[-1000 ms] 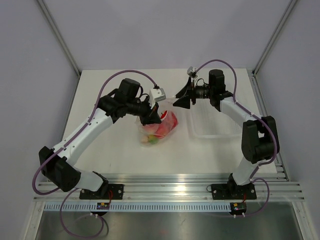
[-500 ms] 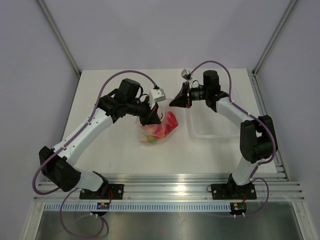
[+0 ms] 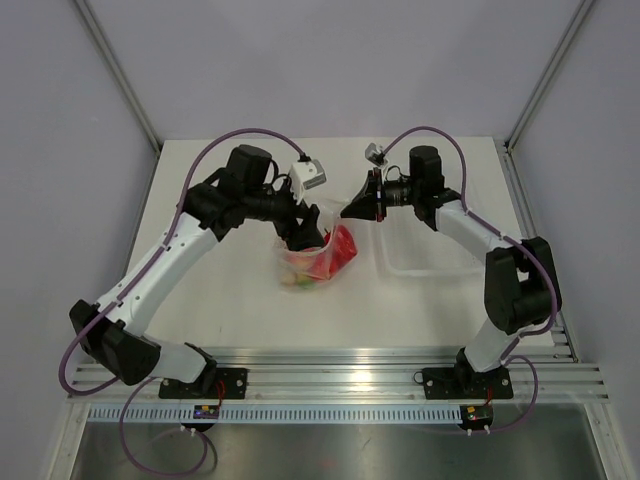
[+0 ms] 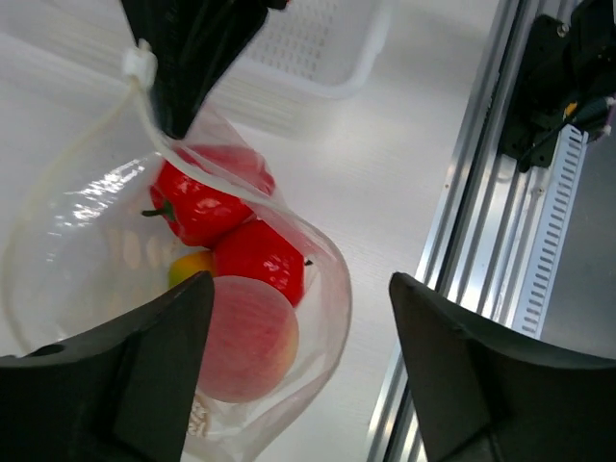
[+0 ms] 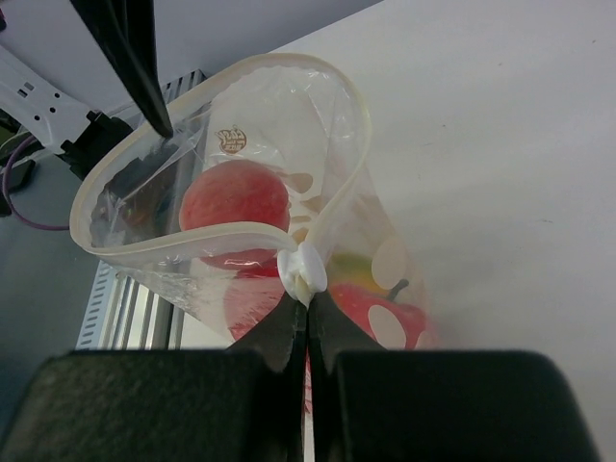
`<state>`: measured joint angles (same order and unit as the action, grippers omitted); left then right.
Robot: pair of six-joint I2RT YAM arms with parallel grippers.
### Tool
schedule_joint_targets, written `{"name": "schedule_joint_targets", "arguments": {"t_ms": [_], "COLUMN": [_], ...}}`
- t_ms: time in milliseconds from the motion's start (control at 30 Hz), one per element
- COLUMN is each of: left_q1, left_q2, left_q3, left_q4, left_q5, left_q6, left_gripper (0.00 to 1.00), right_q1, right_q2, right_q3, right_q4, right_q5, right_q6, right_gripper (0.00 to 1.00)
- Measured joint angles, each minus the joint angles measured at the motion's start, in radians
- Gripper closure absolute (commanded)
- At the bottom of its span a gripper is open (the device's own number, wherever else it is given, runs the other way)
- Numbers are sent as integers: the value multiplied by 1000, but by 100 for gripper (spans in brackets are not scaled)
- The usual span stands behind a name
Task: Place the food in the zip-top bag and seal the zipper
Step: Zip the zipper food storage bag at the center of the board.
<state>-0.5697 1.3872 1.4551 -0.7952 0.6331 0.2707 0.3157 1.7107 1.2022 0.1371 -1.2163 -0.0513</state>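
Observation:
The zip-top bag (image 3: 296,268) stands on the white table with its mouth open, dotted film (image 5: 393,258) showing. Inside lies the food (image 3: 325,262): a red pepper-like piece (image 4: 197,207), a pink peach (image 4: 245,337), a yellow-green piece (image 5: 358,266). My right gripper (image 5: 308,300) is shut on the zipper (image 5: 221,236) at its white end clip (image 5: 308,268), seen from the left wrist view as dark fingers (image 4: 188,58). My left gripper (image 4: 300,289) hangs open just above the bag's mouth (image 3: 303,235), gripping nothing.
A clear white rectangular tray (image 3: 432,248) sits right of the bag, under the right arm; its ribbed corner (image 4: 322,43) shows beyond the bag. An aluminium rail (image 4: 481,221) runs along the table's near edge.
My left gripper has opened and let go of the bag's rim, rising slightly. The right gripper has moved in and shut on the zipper's end clip.

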Motion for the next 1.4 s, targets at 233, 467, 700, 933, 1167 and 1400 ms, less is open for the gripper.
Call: {"name": "schedule_joint_targets", "arguments": {"t_ms": [233,467,700,933,1167,1400], "left_q1": [14,4,-42,-61,-55,-55], "left_q2": [34,154,247,269,282,284], "left_q3": [159,204,216,223,228,228], "left_q4": [27,57,58,70,72,75], "left_q5": [13,43,40,42,43,55], "left_q6": [-45,-39,-29,-33,-27,-34], "left_gripper": [26,34,48,71,75,73], "right_q1": [14,35,36,36,37,38], "right_q2": [-77,-155,-172,-172,-172,-172], "right_q3": [-32,-82,-91,-92,-92,-92], "right_q4": [-40,-89,-133,-136,-145,-150], "right_q5": [16,32,48,43,40,37], "right_q6": [-50,-138,-178,-190,-194,-193], "right_gripper": [100,100,100,100,100,100]}}
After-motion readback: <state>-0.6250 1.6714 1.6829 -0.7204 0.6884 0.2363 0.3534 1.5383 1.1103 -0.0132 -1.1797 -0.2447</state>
